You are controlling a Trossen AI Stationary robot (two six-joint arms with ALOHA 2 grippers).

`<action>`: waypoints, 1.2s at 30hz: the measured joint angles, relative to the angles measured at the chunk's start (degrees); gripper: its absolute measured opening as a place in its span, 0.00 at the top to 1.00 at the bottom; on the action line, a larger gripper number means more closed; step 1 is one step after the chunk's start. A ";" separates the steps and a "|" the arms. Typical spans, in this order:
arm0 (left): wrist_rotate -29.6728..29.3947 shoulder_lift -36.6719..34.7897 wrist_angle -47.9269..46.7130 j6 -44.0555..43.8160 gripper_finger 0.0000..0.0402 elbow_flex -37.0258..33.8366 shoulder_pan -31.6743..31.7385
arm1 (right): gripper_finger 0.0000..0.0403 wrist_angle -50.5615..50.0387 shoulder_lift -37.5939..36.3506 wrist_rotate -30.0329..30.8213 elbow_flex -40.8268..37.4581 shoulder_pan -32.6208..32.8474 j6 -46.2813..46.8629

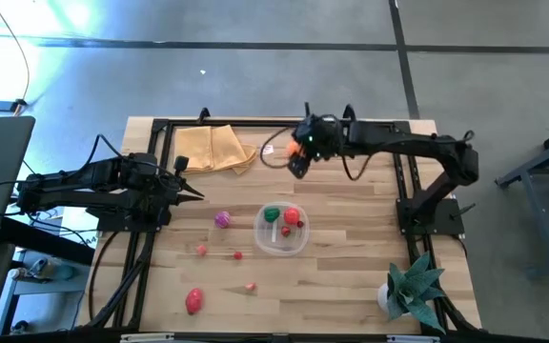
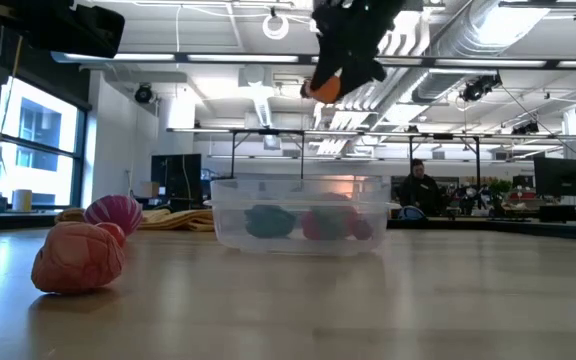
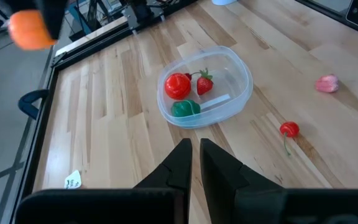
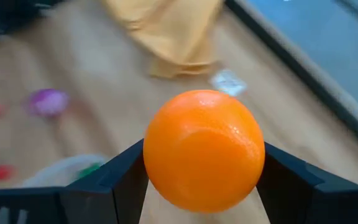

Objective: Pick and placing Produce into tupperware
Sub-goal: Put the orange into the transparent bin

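- An orange toy fruit point(image 4: 204, 150) sits clamped between the two dark fingers of the right gripper point(image 1: 296, 155), held up in the air above the table's far side, near the tan folded cloth point(image 1: 213, 149).
- From table height the orange point(image 2: 325, 89) hangs well above the clear tub point(image 2: 300, 212), not over its opening as seen from overhead.
- The tupperware point(image 1: 281, 230) stands near the middle of the wooden table point(image 1: 351, 257); inside it lie a red tomato-like piece point(image 3: 177, 86), a small strawberry point(image 3: 204, 84) and a green piece point(image 3: 184, 108).
- Loose produce is scattered on the tabletop to the tub's left side: a magenta piece point(image 1: 222, 220) just beside the tub, two tiny red ones point(image 1: 237, 254), a pinkish one point(image 1: 251, 286) and a bigger red one point(image 1: 193, 301) near the front edge.
- The left gripper point(image 1: 196, 194) waits at the table's left side, fingers nearly together and gripping nothing.
- A spiky green potted plant point(image 1: 411, 286) stands at the front right corner.
- A person point(image 2: 417, 189) sits far back in the room.
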 joint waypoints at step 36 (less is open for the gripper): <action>0.01 -0.01 0.00 -0.02 0.94 -0.01 0.00 | 0.41 7.12 21.18 -0.49 -0.52 21.53 2.81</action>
